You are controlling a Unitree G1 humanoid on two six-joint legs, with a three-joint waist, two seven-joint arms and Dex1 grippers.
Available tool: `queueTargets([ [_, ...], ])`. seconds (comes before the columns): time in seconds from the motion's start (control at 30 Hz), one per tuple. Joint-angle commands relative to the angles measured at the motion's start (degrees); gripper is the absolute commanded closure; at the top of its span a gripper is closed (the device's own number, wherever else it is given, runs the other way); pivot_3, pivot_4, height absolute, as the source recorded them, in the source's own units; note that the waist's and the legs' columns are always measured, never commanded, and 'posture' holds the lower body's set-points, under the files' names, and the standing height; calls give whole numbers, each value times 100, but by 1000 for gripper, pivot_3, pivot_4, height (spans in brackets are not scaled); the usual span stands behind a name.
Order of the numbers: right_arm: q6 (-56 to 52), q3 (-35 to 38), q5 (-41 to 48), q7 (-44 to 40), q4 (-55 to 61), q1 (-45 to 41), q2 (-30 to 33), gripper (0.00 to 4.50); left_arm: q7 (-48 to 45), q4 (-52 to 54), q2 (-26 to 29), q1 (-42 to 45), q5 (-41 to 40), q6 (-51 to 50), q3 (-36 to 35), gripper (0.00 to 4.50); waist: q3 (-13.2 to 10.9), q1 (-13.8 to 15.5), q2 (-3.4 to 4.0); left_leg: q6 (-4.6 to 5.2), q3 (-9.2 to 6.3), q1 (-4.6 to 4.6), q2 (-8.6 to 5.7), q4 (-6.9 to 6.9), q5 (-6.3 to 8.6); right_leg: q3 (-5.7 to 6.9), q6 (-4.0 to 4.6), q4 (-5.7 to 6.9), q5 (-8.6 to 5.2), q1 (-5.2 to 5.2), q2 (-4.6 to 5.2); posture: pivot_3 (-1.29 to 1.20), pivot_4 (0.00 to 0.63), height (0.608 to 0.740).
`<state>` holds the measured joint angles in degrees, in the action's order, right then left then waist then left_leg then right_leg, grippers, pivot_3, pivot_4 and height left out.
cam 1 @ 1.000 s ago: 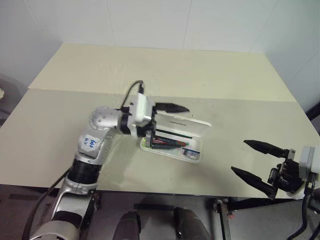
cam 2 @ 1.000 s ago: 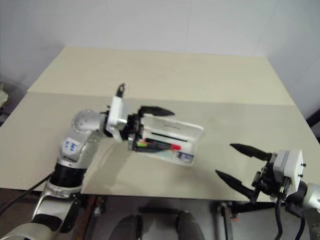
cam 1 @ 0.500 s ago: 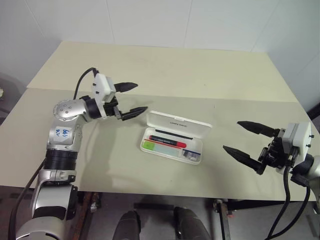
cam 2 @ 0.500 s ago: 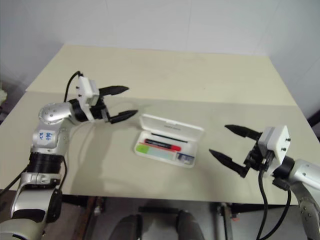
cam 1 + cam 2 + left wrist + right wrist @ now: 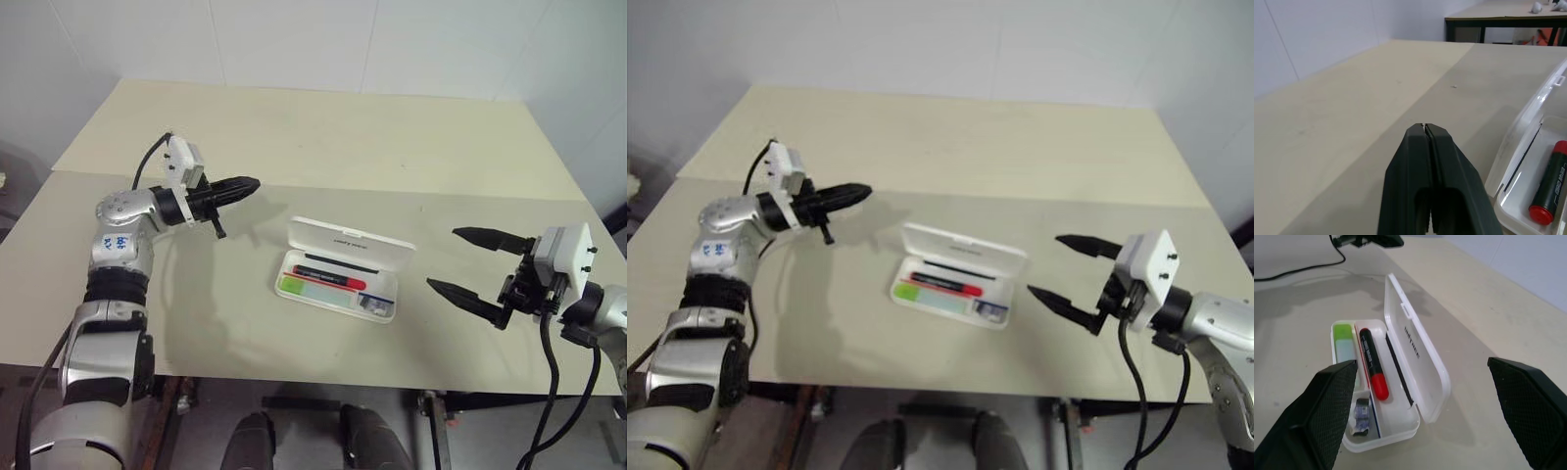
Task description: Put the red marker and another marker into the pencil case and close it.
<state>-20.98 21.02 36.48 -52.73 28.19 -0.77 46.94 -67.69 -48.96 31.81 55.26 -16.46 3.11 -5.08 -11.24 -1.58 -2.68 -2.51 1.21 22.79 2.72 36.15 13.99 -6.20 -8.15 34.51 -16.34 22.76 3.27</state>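
Note:
The white pencil case (image 5: 351, 242) lies open in the middle of the table, its lid tilted up at the far side. Inside lie the red marker (image 5: 1373, 363) and a flat green-topped block (image 5: 1343, 340), side by side, with a small grey stub (image 5: 1361, 411) at one end. My left gripper (image 5: 250, 183) hovers left of the case, apart from it, pointing toward it with its fingers shut on nothing. My right gripper (image 5: 443, 258) stands open to the right of the case, level with it, and its fingers (image 5: 1334, 387) frame the case in the right wrist view.
The beige table (image 5: 323, 137) has a seam across it behind the case. White walls stand behind and to the right. The table's front edge (image 5: 294, 377) lies just below the case. A black cable (image 5: 1298, 271) trails from the left arm.
My left gripper drew away from the case's lid to the left and shut. The case stays open. My right gripper moved a little inward toward the case, still open.

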Motion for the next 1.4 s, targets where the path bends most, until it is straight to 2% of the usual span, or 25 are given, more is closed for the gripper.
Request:
queueTargets([
  [0.03,-122,147,161,46,199,-56,103,0,-207,-807,-88,487,159,508,-30,4484,0,1,0,0,0,3,0,0,0,0,1,-2,-1,1,0,0,150,740],
  [0.2,-304,248,345,-11,272,-68,164,0,-116,-1871,-286,1076,265,1016,-240,4484,0,13,0,0,-5,44,0,4,0,4,-21,2,11,38,0,0,150,740],
  [0.3,-491,343,463,274,342,-152,115,0,-192,-2217,-432,1265,359,1080,-259,4484,0,16,0,0,-2,55,0,1,0,4,-22,15,10,61,0,0,150,740],
  [0.47,-910,830,1726,347,733,-53,-43,0,-250,-2553,-647,1463,381,641,-420,4484,0,6,-1,0,-1,57,0,0,0,3,-21,36,5,74,-2,0,150,740],
  [0.57,-906,1075,2050,282,821,179,-111,0,-255,-2608,-715,1493,431,565,-467,4484,-1,6,-2,0,-3,56,0,2,0,2,-21,41,5,73,-5,0,150,740],
  [0.8,-624,1517,1714,-481,523,918,112,0,-349,-2673,-1019,1648,427,351,-650,4484,-1,21,-3,0,-3,57,-1,16,0,0,-24,44,7,67,-4,0,150,740],
  [1.03,-204,1729,1184,-1336,6,1383,305,0,-937,-2722,-1299,1665,582,-516,-537,4484,-2,-5,-3,0,-3,55,-2,18,0,-3,-25,47,7,67,-7,0,150,740],
  [1.4,95,1987,1204,-1897,-1047,979,311,0,-2234,-2582,-1430,1361,1010,-789,-124,4484,-2,-8,-3,0,-4,53,-2,16,0,-6,-24,47,7,67,-11,0,150,740],
])
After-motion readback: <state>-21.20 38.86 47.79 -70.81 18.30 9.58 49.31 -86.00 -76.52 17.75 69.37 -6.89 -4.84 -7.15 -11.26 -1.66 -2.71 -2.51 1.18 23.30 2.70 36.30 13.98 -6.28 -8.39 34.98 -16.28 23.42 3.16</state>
